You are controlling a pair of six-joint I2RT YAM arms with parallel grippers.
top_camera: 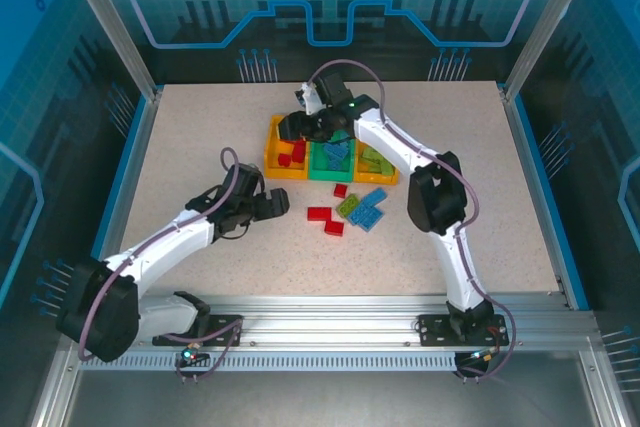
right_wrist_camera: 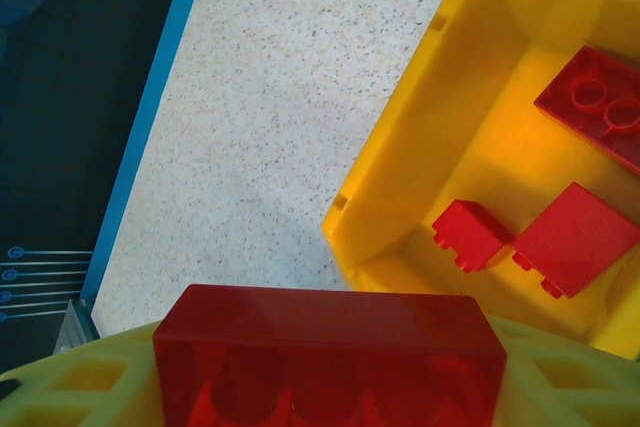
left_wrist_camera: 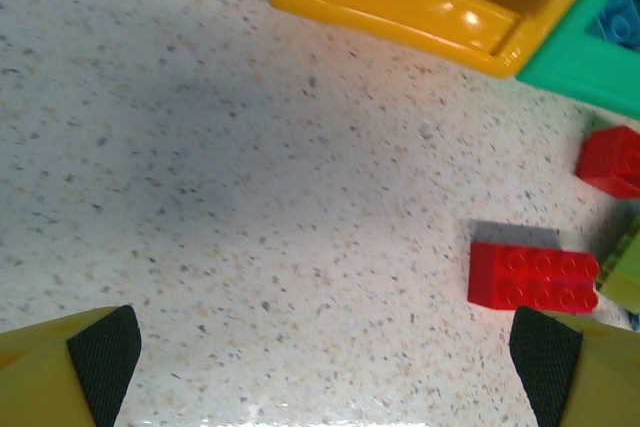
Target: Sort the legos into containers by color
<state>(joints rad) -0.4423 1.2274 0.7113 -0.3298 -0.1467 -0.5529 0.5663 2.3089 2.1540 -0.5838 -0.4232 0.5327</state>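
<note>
Speckled table; red brick crosswise, seemingly gripped by right jaws.

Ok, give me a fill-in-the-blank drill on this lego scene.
The brick in the right claw is ____.
The left claw is wide ____.
The bricks in the green bin are ____.
Missing words: red; open; blue.
</note>
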